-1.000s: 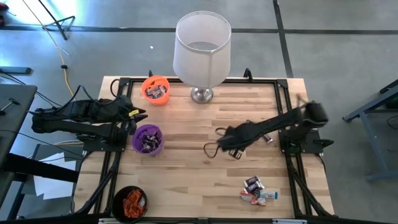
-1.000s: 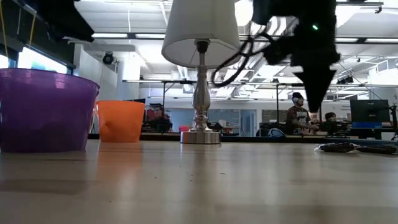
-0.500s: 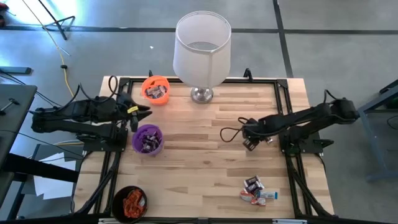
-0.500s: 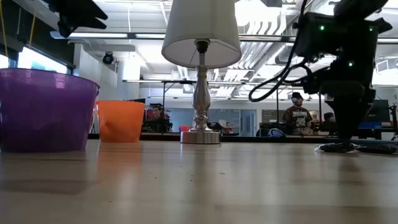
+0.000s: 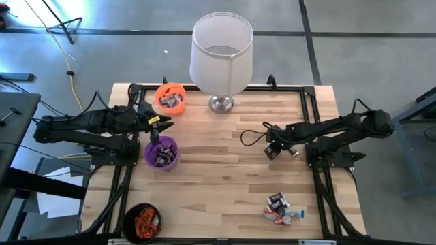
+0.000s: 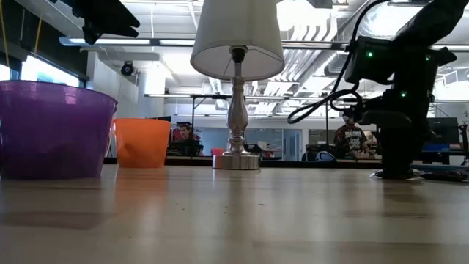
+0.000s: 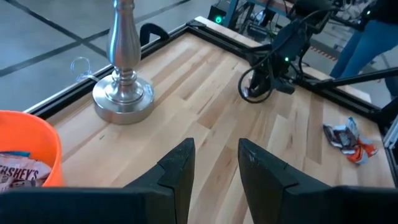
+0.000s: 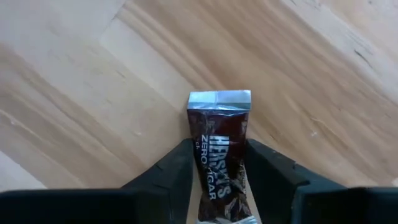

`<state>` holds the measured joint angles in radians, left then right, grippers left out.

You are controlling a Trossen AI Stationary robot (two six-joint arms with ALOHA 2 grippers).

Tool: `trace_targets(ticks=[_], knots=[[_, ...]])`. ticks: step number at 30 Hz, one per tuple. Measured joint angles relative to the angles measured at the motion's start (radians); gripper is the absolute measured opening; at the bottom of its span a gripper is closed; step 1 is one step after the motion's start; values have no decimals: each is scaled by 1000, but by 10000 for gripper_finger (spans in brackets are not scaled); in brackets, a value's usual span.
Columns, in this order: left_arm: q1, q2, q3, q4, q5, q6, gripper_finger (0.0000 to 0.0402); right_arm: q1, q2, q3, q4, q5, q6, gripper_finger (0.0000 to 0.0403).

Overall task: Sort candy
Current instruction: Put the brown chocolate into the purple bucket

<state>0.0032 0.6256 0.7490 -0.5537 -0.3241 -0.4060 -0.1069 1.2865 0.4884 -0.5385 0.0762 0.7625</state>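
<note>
Counting it up: three cups, all left of the one lamp [image 5: 221,58]: an orange cup [image 5: 170,99], a purple cup [image 5: 161,152] and a black cup [image 5: 142,222]. One dark brown candy [image 8: 219,160] sits alone. A small candy pile [image 5: 283,209] lies toward the table's right front, too bunched together to count. Two arms.

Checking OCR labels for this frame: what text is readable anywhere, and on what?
"HERSHEY'S ZERO SUGAR": on the dark brown wrapped candy bar lying on the wood between the right gripper's fingers.
"HERSHEY'S": on a brown wrapped candy inside the orange plastic cup, partly cut off.
Wrappers in the loose candy pile near the table's front right: too small to read.
Nothing else legible.
</note>
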Motion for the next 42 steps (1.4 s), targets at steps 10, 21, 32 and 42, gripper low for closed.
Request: trace_targets(ticks=[10, 21, 32, 42], knots=[[0, 16, 0, -1, 9, 44, 110, 39, 6, 61, 18, -50, 96, 10], [0, 16, 0, -2, 26, 71, 110, 179, 16, 346, 415, 18, 5, 4], [0, 16, 0, -2, 26, 94, 110, 212, 462, 892, 432, 6, -400, 1], [0, 16, 0, -2, 26, 77, 110, 188, 813, 1370, 327, -75, -632, 0]])
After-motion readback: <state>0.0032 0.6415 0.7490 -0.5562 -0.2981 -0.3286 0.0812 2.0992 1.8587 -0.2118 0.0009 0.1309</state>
